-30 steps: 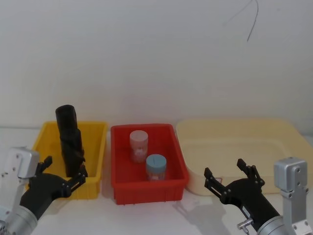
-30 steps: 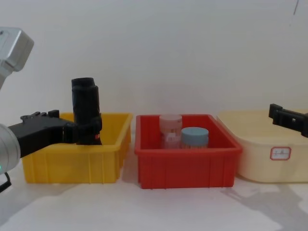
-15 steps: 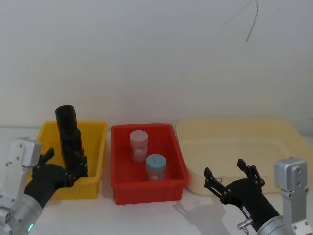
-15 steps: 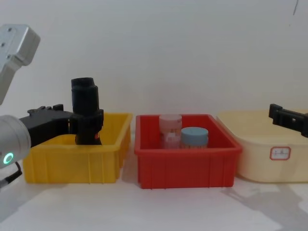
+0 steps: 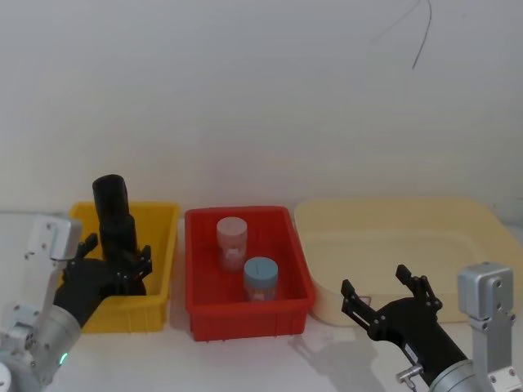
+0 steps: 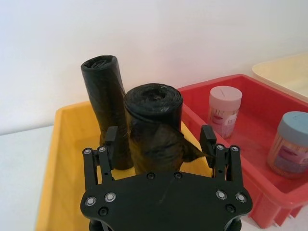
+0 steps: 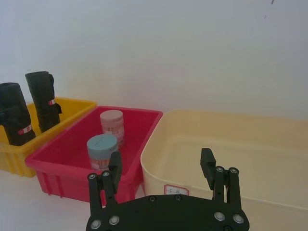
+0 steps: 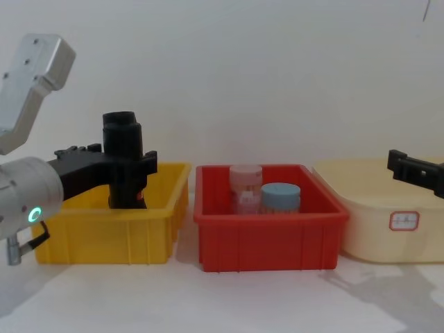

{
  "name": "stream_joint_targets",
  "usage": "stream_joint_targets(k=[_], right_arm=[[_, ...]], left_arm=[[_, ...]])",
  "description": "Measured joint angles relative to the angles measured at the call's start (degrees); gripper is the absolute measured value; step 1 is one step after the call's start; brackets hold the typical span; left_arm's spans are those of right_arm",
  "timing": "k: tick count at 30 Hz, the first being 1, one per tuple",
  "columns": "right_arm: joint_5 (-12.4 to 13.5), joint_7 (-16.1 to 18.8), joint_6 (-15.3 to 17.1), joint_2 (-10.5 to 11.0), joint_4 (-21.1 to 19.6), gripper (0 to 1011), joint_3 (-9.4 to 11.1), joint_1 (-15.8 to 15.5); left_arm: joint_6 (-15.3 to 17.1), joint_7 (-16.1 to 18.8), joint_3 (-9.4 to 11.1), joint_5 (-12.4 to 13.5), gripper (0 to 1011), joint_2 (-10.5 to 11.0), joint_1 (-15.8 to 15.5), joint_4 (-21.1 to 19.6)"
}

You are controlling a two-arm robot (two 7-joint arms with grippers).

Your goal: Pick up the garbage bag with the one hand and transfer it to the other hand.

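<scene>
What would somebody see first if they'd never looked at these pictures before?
Three bright tubs in a row: a yellow tub on the left, a red tub in the middle, a cream tub on the right. In the yellow one stand two tall black rolls. The left claw is open around the nearer one, the garbage bag, with the other roll just past it.

White surface (image 8: 229,298), three bins in a row
Left to right: yellow bin (image 8: 104,239), red bin (image 8: 270,243), cream tub (image 8: 361,236).
</scene>
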Motion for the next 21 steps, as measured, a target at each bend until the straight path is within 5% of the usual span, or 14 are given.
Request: stream_joint_targets(k=[5,21], right_arm=[[0.0,0.0,0.0,0.0,0.0,1000,0.0,0.0],[0.0,0.0,0.0,0.0,0.0,1000,0.0,0.0]], left_arm=[[-0.4,-0.7,0.4,0.5,963,-1.1,-2.1,2.7],[-0.8,-2.4,1.0,1.2,545,-3.6,-5.7,7.3]])
